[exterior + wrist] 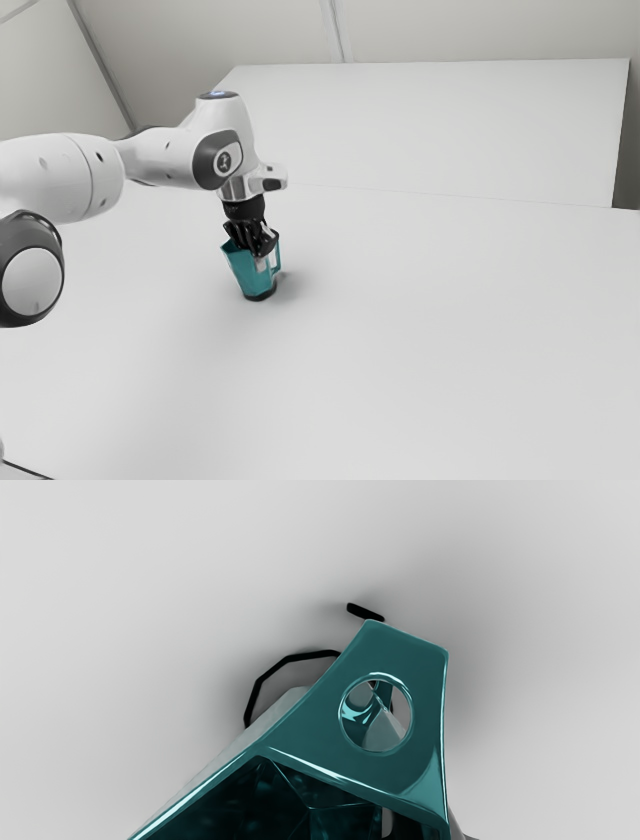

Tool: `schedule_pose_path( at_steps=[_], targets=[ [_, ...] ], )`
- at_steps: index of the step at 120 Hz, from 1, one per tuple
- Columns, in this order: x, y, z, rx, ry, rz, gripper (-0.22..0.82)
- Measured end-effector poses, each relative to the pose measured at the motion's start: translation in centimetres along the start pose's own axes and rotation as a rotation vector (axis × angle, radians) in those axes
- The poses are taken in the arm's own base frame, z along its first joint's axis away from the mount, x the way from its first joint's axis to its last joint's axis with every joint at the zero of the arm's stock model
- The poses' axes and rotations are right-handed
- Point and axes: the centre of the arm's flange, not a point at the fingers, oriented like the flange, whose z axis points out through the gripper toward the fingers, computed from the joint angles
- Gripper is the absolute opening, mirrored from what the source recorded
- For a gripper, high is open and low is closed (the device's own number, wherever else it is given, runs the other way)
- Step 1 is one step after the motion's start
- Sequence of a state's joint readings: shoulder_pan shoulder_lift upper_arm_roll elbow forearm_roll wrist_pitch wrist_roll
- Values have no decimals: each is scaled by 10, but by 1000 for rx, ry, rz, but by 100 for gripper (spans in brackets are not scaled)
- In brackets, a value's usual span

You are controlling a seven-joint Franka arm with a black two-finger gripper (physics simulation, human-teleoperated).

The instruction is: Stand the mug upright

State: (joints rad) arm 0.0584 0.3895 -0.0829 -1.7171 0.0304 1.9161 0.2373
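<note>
Pale walls stand at the far side of the scene, beyond a white table. The arm enters from the exterior view's left and bends down over the table. Its gripper is at the upper part of the teal mug, overlapping the mouth and the wall near the handle. Whether it stands wide or narrow, or has a grip on the mug, cannot be determined. The mug is left of centre in the exterior view, mouth up and black base down, the handle to the exterior view's right. Whether it is fully level cannot be confirmed. In the wrist view, the dark interior is exposed to the camera and a round hole is noted in the teal piece beside the mouth. Soft shadow lies on the table around the base.
</note>
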Motion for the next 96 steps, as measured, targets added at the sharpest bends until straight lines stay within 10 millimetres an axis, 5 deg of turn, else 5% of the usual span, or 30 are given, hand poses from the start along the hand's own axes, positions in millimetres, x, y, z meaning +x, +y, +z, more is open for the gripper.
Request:
schedule_pose_path(
  at_steps=[21,38,52,82,96],
  targets=[
    [0,0,0,-8,0,-4,21],
    [-4,1,-14,-3,19,-4,40],
    [-12,4,-42,6,53,-4,49],
    [-56,18,-140,33,152,-21,57],
    [-67,23,-156,32,147,-33,58]
  ],
)
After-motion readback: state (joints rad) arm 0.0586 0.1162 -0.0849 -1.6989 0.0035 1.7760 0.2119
